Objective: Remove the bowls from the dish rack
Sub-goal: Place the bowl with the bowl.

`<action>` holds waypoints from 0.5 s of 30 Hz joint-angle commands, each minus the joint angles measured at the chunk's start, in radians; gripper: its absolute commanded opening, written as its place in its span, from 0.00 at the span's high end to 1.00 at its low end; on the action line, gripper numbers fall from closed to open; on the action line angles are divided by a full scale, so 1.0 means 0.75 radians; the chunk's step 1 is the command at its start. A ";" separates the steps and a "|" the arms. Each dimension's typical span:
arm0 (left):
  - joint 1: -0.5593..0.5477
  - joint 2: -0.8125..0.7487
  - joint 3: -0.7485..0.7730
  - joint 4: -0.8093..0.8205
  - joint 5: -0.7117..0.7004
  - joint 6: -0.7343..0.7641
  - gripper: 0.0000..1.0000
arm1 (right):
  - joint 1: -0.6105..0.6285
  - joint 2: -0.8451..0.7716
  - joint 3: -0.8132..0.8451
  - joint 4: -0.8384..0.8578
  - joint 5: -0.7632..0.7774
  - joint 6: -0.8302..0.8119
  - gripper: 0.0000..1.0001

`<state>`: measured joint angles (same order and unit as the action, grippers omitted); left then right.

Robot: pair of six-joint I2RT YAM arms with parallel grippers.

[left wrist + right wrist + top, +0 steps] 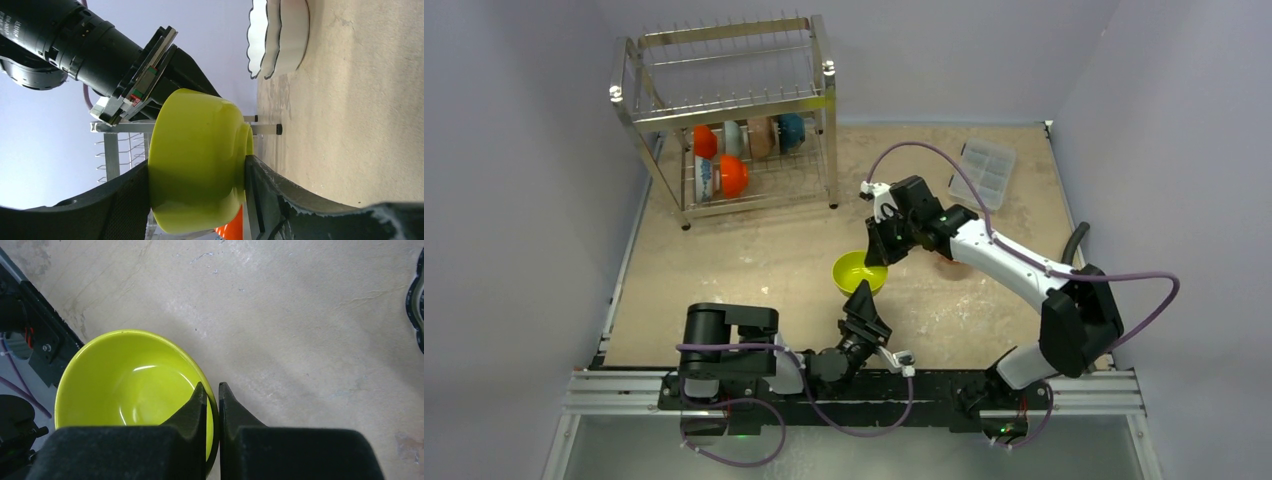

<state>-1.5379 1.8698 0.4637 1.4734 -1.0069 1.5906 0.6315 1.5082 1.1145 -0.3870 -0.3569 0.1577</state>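
While both arms hold the yellow-green bowl (pixel 856 270) above the table (pixel 764 250), about midway along it and toward its near edge, I read this step as a hand-over. My left gripper (pixel 196 162) clamps the bowl upright, one finger against the mouth side and one under the foot. My right gripper (pixel 213 395) is pinched shut on the rim, one finger inside and one outside. Next, I judge, the left must let go and back off toward the near edge before the right carries the bowl away. That rim pinch is thin and the glaze looks slick, so the bowl may swing if I hurry. Several bowls (pixel 734 176) stand on edge in the lower tier of the dish rack (pixel 830 140) at the far left corner, so plenty is left to unload. Two white scalloped bowls (pixel 277 37) sit nested on the table beyond the held one; my right arm mostly hides them in the overhead view. A clear box (pixel 984 170) lies near the far right corner, well apart and out of the way.
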 commanded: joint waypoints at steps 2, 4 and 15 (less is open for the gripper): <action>0.019 -0.022 0.012 0.407 -0.102 -0.066 0.58 | 0.010 -0.130 0.028 0.001 0.112 0.007 1.00; 0.018 -0.032 0.009 0.407 -0.113 -0.082 0.52 | 0.007 -0.160 0.028 0.014 0.146 0.032 1.00; 0.017 -0.095 -0.006 0.405 -0.241 -0.187 0.22 | 0.007 -0.311 -0.036 0.143 0.393 0.157 1.00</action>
<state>-1.5269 1.8309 0.4744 1.4769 -1.0836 1.5307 0.6437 1.3342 1.0870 -0.3653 -0.1444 0.2169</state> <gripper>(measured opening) 0.764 0.060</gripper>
